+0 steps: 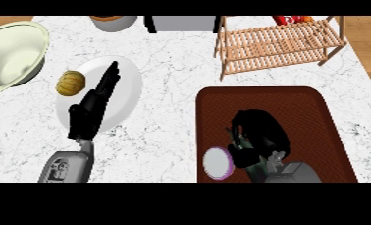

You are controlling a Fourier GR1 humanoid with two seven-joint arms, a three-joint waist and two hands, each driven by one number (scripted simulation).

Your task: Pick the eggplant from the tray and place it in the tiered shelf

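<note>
On the red tray (319, 116), our right hand (257, 133) curls its fingers round the eggplant (217, 163), pale cut end showing. We judge it light, firm and slick-skinned, best held mid-body. Our left hand (92, 108) hovers, fingers straight, over a white plate (127, 84).

Tray (322, 121) sitting front-right on counter (170, 62), w/ eggplant (217, 164) lying in its near-left corner — tiered shelf (279, 47) standing behind. Plate (129, 84) lying left of tray, round item (70, 83) resting at its left rim — bowl (20, 54) sitting far left.

White marble counter (174, 67), wooden floor (359, 28) beyond.
</note>
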